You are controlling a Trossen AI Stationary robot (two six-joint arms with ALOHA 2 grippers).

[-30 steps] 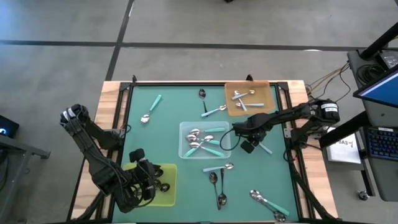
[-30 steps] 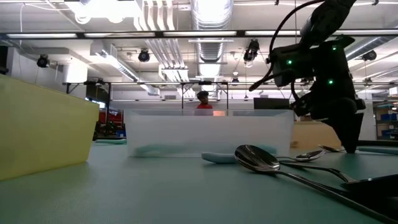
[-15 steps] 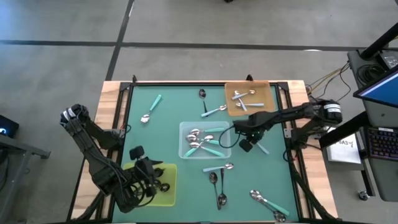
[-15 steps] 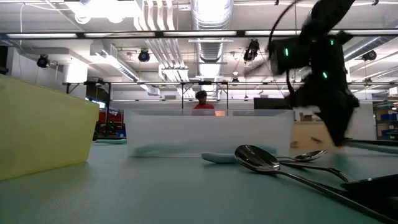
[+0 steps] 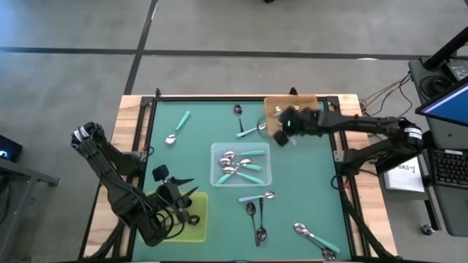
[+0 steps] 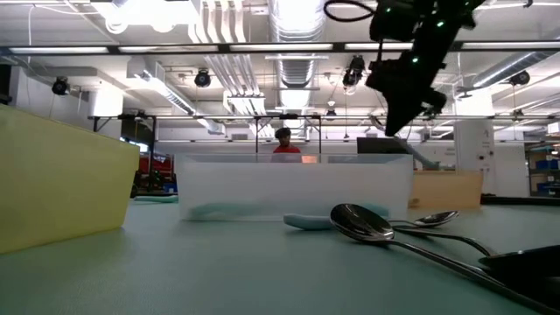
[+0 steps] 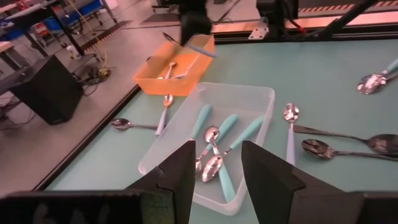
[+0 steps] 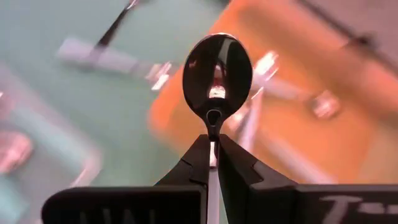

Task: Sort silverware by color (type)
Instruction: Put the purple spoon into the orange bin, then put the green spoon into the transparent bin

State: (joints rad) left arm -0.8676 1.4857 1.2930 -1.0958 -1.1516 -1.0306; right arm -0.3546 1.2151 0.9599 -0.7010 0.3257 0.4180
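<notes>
The silverware lies scattered on the green mat. My right gripper (image 5: 280,136) hangs above the near left corner of the orange tray (image 5: 300,117), shut on a light-blue-handled spoon (image 8: 217,65). My left gripper (image 7: 214,177) stands open over the yellow-green tray (image 5: 197,223), with nothing between its fingers. That tray holds dark spoons (image 5: 191,218). The clear tray (image 5: 265,175) in the middle holds teal-handled spoons (image 7: 227,134). Silver spoons (image 5: 287,112) lie in the orange tray. My right gripper pinches the spoon between its two fingers at the neck (image 8: 213,142), just behind the bowl. The bowl stands out beyond the fingertips. The light-blue handle (image 6: 421,158) slants down behind the gripper. The spoon is lifted clear of the table.
Loose on the mat lie a teal-handled spoon (image 5: 178,128) at the far left, a dark spoon (image 5: 238,111) and a light-blue-handled one (image 5: 252,131) beside the orange tray. Near the front edge are another light-blue-handled one (image 5: 256,196), two dark spoons (image 5: 256,223) and spoons at the right (image 5: 314,238).
My right gripper has taken the light-blue-handled spoon from the mat right of the clear tray. It has lifted the spoon clear and swung up and toward the far edge, to the orange tray. My left gripper has turned a little in place over the yellow-green tray.
</notes>
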